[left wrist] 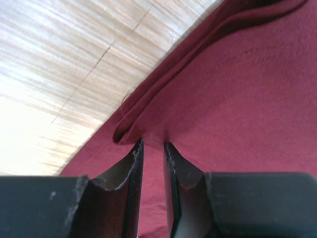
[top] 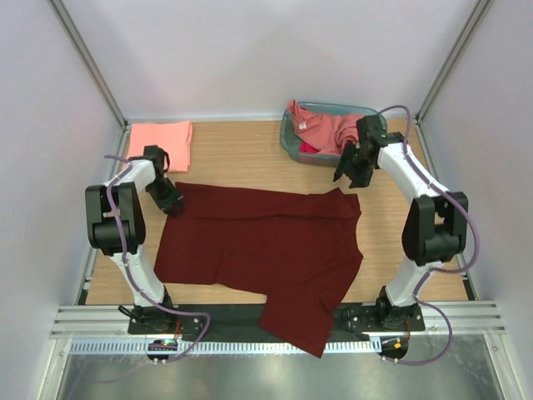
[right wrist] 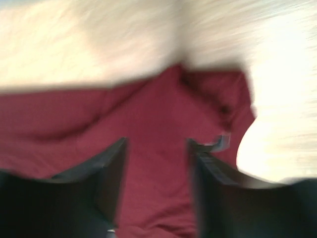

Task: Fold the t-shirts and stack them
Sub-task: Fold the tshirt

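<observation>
At the far right of the table, a teal-blue basket heaped with crumpled pink t-shirts, one draped over its far-left rim. Holds a brighter red bit of cloth too, low against its near wall. Left of the basket and well apart, a folded salmon t-shirt, flat on the wood. On the basket's near side, the dark maroon t-shirt, spread flat, one corner reaching past the wood's near edge. Left gripper down on the maroon t-shirt's far-left corner, fingers narrowly parted at a folded hem; cannot tell whether pinching. Right gripper just in front of the basket, above the maroon cloth, jaws spread wide, gripping nothing; wrist view blurred.
</observation>
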You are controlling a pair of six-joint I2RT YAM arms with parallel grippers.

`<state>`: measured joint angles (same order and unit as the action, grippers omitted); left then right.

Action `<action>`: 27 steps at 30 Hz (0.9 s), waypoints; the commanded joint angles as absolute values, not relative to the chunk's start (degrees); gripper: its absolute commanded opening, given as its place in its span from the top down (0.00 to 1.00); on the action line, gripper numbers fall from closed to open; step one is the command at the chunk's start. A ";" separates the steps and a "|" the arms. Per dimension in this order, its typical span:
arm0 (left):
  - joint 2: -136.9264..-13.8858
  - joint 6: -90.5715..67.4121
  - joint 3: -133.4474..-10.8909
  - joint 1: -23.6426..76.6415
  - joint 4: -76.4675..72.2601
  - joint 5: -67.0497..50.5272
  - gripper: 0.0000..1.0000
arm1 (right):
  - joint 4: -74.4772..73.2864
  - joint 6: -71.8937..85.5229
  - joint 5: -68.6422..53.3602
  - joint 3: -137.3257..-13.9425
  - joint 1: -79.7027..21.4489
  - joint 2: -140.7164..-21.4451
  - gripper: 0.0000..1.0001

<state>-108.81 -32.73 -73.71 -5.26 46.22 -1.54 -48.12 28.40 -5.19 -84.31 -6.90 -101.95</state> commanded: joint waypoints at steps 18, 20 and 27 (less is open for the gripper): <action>-101.07 -31.99 -71.28 -4.48 47.11 -2.73 0.76 | -47.20 19.07 14.06 -78.31 -26.54 -106.34 0.53; -101.42 -31.91 -71.37 -4.48 46.94 -2.64 0.76 | -47.46 18.99 15.37 -79.01 -26.63 -107.48 0.57; -102.74 -32.17 -72.24 -4.40 46.76 -2.99 0.76 | -46.76 18.72 16.35 -80.07 -26.63 -108.89 0.76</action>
<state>-103.63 -32.53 -71.55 -4.62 46.72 -2.26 -47.86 19.35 13.80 -77.62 -26.30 -108.33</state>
